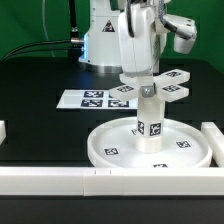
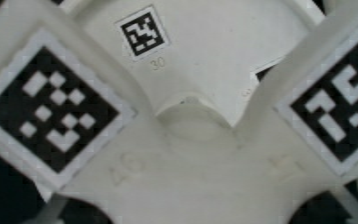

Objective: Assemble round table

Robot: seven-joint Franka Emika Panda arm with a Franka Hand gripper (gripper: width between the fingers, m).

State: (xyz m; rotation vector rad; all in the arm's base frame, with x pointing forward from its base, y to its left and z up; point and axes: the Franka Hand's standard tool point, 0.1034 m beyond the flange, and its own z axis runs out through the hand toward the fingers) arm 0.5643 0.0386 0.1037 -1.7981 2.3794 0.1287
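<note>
Closest to the exterior camera is the long white border bar [image 1: 60, 180], running along the front of the black table [image 1: 40, 120]. Another bar [image 1: 212, 135] sits on the exterior view's right, so together they look like a corner stop that keeps the round disc [image 1: 100, 150] from sliding. The disc lies flat just behind the front bar, rim up. The short cylinder [image 1: 150, 118] stands upright in its middle, presumably as the table's leg. On top of that sits the cross-shaped piece [image 1: 160, 88], level and centred on the cylinder. The gripper [image 1: 143, 76] has stopped at its hub and is opening to let go of it. The wrist view is filled by the cross's hub [image 2: 194, 130] and 2 tagged arms, with no fingers showing, but the claw is loosening, not clamped. Further back, the marker board [image 1: 75, 98] lies well apart from the disc and isn't blocking anything. Only the bars crowd the disc.
</note>
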